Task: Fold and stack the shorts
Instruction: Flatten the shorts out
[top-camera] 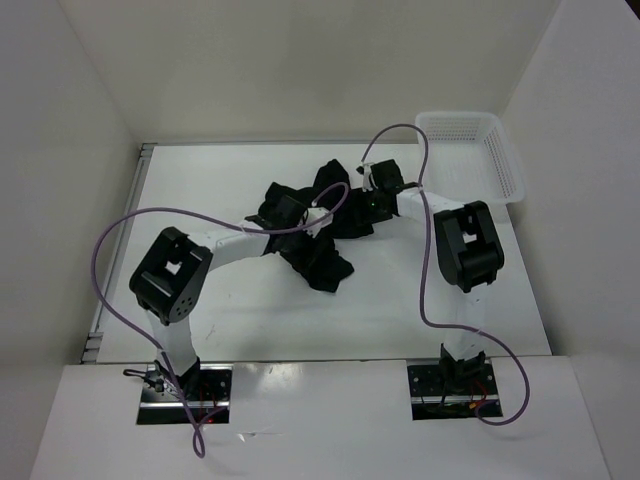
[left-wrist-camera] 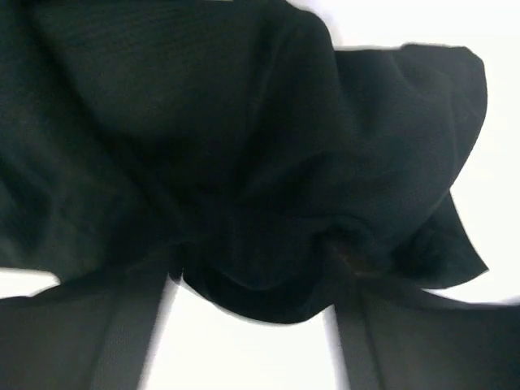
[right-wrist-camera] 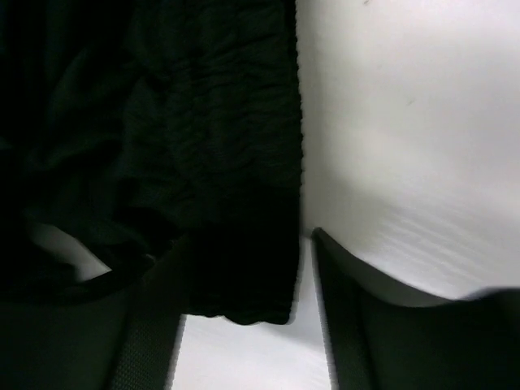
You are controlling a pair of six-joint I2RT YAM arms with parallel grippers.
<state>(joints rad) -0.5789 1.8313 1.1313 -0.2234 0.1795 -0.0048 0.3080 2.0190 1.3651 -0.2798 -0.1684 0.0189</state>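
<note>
top external: shorts [top-camera: 325, 265] crumpled on table [top-camera: 250, 320], outside basket [top-camera: 505, 162]

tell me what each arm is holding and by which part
Nothing gripped yet. Bunched cloth of the shorts lies between the open fingers of the left end effector, an edge between those of the right end effector.

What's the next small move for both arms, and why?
Probably close both grippers. The left gripper has a bunch of the shorts between its open fingers, and the right gripper straddles a crinkled edge of them. The shorts lie crumpled mid-table, so a firm pinch should come before any lift to spread them.
</note>
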